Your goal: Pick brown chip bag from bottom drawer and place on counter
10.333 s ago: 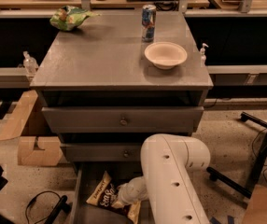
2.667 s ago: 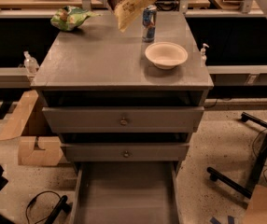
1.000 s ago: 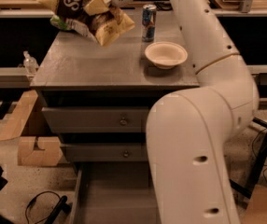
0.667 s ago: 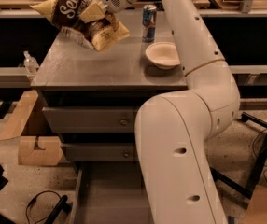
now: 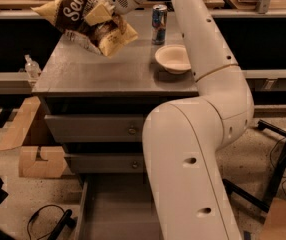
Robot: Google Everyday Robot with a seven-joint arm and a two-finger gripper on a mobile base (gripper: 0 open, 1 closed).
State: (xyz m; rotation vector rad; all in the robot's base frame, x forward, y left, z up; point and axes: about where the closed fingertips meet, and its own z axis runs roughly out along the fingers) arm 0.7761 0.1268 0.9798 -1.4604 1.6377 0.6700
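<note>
Above the worktop point(image 5: 88, 74), the jaws are opening at the chip bag point(image 5: 75, 19); dropped from up here, it may slide off.

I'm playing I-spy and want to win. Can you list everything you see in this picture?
chip bag: one, brown and tan, held up over the far part of the counter
counter: one, grey, top of the cabinet
can: one, blue, standing at the back of the counter
bowl: one, white, on the counter near the can
upper drawers: two, grey, round knobs, under the counter
bottom drawer: one, grey, pulled open, lowest in the cabinet
cardboard: tan, on the floor beside the cabinet
small bottle: one, clear, beside the cabinet
arm: one, white, reaching over the counter
end effector: one, opening at the chip bag, above the counter
</note>
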